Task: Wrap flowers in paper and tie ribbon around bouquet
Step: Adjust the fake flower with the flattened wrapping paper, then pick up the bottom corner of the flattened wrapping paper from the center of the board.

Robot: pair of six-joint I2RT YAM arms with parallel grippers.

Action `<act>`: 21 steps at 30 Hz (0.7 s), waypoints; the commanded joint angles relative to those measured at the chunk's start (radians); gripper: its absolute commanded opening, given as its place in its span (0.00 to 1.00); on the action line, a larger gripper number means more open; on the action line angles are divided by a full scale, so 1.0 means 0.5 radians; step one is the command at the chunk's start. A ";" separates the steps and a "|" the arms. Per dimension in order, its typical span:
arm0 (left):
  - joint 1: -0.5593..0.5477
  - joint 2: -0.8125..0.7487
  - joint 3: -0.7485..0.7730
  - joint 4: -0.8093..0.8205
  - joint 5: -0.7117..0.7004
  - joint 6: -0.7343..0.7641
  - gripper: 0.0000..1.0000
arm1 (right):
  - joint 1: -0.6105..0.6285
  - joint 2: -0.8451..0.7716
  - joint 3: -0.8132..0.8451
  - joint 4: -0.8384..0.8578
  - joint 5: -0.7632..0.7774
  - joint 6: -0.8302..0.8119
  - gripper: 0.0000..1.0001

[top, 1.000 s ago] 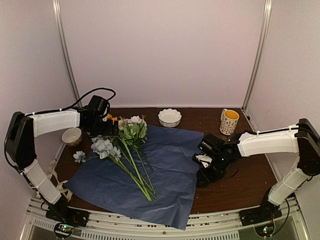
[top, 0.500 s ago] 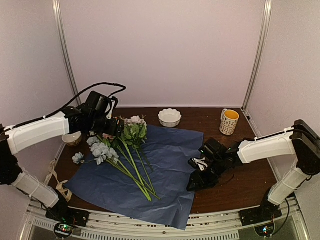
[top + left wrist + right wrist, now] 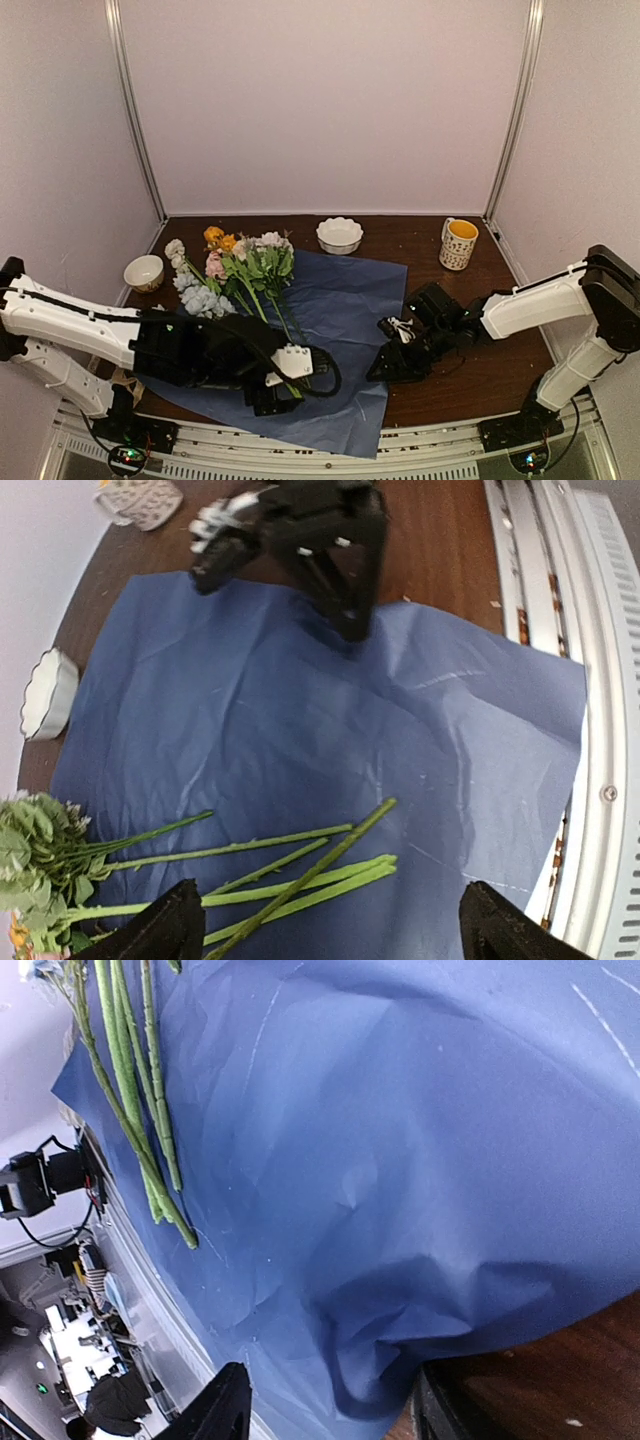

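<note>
The paper (image 3: 340, 300) lies dark-blue face up across the middle of the table (image 3: 470, 350), its near corner hanging past the near edge. The flowers (image 3: 245, 270) rest on its left half, blooms at the far left and stem ends pointing near. The left gripper (image 3: 338, 932) hovers over the near part of the sheet, just beside those stem ends, fingers (image 3: 172, 930) spread wide with nothing between them. The right gripper (image 3: 325, 1410) sits low at the sheet's right edge, fingers (image 3: 228, 1410) about half apart, straddling a rucked-up fold of paper, not closed on it.
</note>
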 commanded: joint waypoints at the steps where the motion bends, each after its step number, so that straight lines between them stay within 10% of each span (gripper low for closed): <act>1: -0.209 0.330 0.102 0.095 -0.229 0.244 0.92 | 0.045 -0.125 -0.150 0.245 -0.008 0.175 0.56; 13: -0.290 0.497 0.175 0.178 -0.213 0.210 0.93 | 0.184 -0.224 -0.166 0.427 0.032 0.281 0.53; 21: -0.296 0.556 0.217 0.123 -0.218 0.193 0.95 | 0.188 -0.182 -0.079 0.319 0.004 0.206 0.34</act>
